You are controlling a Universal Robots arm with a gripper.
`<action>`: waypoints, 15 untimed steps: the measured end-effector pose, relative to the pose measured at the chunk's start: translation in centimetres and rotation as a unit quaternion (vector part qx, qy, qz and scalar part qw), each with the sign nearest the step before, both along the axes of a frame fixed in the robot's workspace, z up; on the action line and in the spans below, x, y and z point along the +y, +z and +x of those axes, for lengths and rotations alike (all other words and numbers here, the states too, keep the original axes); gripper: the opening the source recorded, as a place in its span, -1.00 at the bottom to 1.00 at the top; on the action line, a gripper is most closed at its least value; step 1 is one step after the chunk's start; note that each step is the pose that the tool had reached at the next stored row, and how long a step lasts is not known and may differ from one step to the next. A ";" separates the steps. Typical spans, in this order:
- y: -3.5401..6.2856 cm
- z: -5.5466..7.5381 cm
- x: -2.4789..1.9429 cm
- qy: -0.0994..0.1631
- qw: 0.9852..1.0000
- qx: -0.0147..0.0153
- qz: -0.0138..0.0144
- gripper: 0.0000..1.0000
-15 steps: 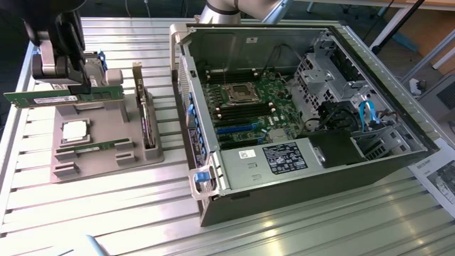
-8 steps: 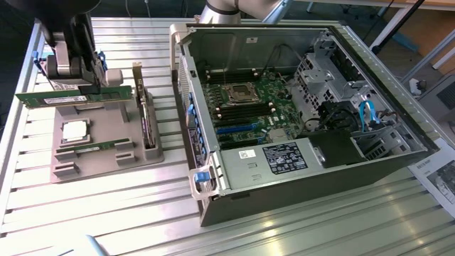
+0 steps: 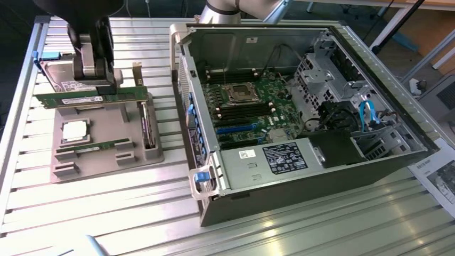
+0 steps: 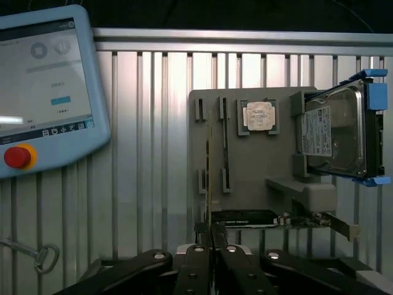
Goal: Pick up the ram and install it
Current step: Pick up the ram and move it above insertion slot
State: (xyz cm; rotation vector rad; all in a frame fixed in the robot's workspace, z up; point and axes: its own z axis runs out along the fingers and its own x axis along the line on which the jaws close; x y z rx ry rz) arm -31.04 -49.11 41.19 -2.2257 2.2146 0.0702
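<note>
Within the claw's (image 3: pixel 97 88) pinch, the ram (image 3: pixel 71 100)

The claw (image 3: pixel 97 85) grips one ram (image 3: pixel 92 98) — held over the grey tray (image 3: pixel 106 128) — beside the open computer case (image 3: pixel 284 205).

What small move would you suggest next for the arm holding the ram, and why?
I would probably carry it toward the open case: the fingers are shut on the ram above the grey holder, away from the motherboard.
</note>
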 end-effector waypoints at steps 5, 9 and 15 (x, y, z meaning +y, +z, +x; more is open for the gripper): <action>0.00 1.5 -0.23 0.000 1.000 0.000 0.000 -0.76; 0.00 2.7 -0.45 0.000 1.000 0.000 0.000 -0.76; 0.00 4.5 -0.76 0.000 1.000 0.000 0.000 -0.76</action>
